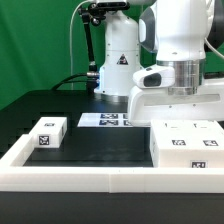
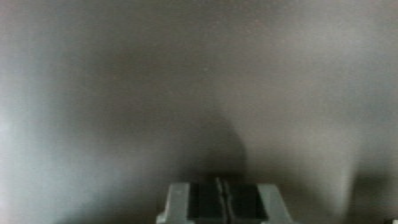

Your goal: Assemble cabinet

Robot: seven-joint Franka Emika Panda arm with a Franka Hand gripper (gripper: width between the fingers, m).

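Observation:
A large white cabinet box (image 1: 186, 146) with marker tags lies at the exterior view's right, near the front. A small white box part (image 1: 48, 133) with tags lies at the left. My gripper (image 1: 170, 112) hangs straight down just behind the large box, which hides its fingertips. In the wrist view my gripper (image 2: 221, 205) shows its two fingers pressed together along a thin seam, with nothing seen between them. A blurred pale grey surface fills the rest of that view, very close to the camera.
The marker board (image 1: 105, 120) lies flat at the back middle of the black table. A raised white frame (image 1: 90, 178) runs along the front and left edges. A white robot base (image 1: 118, 65) stands behind.

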